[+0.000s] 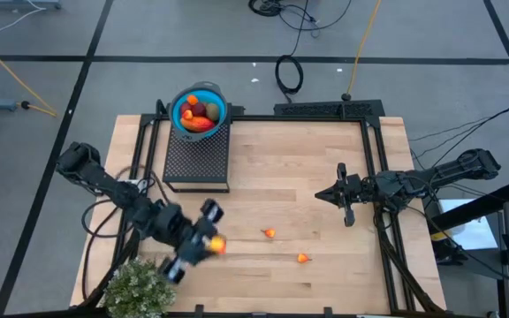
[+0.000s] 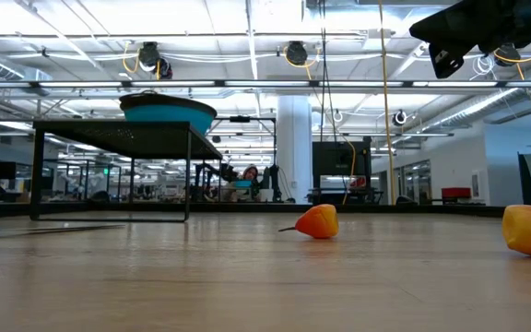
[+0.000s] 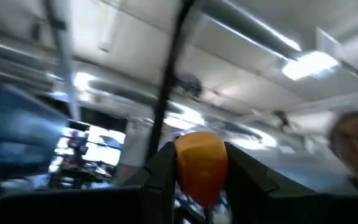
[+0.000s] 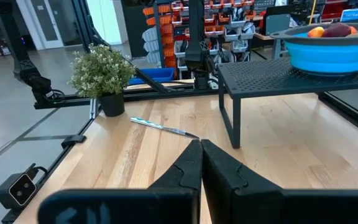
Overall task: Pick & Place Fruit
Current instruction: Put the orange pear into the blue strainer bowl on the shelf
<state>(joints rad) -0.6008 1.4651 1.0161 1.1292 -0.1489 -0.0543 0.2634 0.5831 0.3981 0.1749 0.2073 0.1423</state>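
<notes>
High view: the left gripper (image 1: 208,245) sits at about seven o'clock on the bench (image 1: 307,168), clamped on a small orange fruit (image 1: 218,245); the left wrist view shows that fruit (image 3: 200,163) pinched between the two dark fingers (image 3: 160,171) and lifted clear of the wood. Two more orange pieces lie loose on the bench near six o'clock, one (image 1: 269,233) closer to the centre and one (image 1: 302,259) nearer the front edge, well apart from each other. The rest of the fruit is heaped in the blue bowl (image 1: 200,109) on the black mesh stand (image 1: 197,157) at eleven o'clock. The right gripper (image 1: 323,195) waits at about three o'clock with its fingers pressed together, holding nothing. A potted plant (image 1: 140,290) stands at the seven o'clock corner, and a knife (image 4: 162,127) lies beside it. These pieces look light, hard and smooth, probably plastic, so they may roll or squirt out of a pinch; gripping across the fattest middle, as here, seems safest, and the pointed stem end should be avoided.
</notes>
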